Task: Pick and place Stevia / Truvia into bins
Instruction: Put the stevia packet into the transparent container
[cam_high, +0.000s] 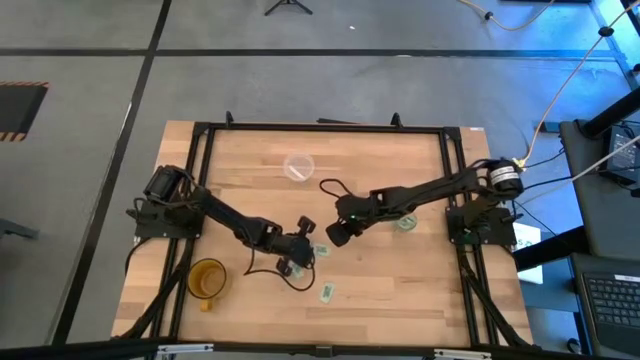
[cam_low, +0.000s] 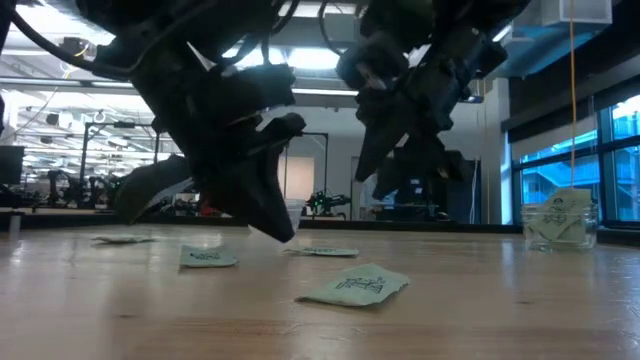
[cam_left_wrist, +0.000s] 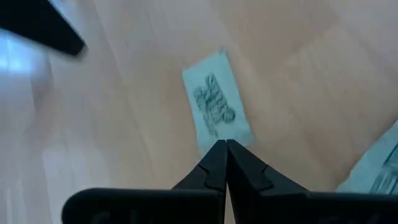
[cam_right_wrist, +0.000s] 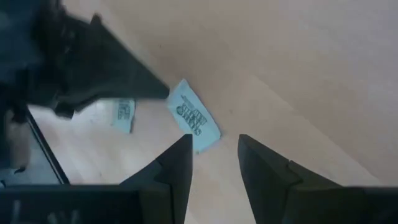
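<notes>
The left gripper (cam_left_wrist: 225, 149) hangs low over the table (cam_high: 400, 290) with its fingers pressed together, their tips just at the near end of a Stevia sachet (cam_left_wrist: 216, 107) lying flat on the wood. The right gripper (cam_right_wrist: 214, 146), fingers spread, hovers beside that same sachet. Another sachet (cam_high: 327, 293) lies nearer the table's front edge.
</notes>
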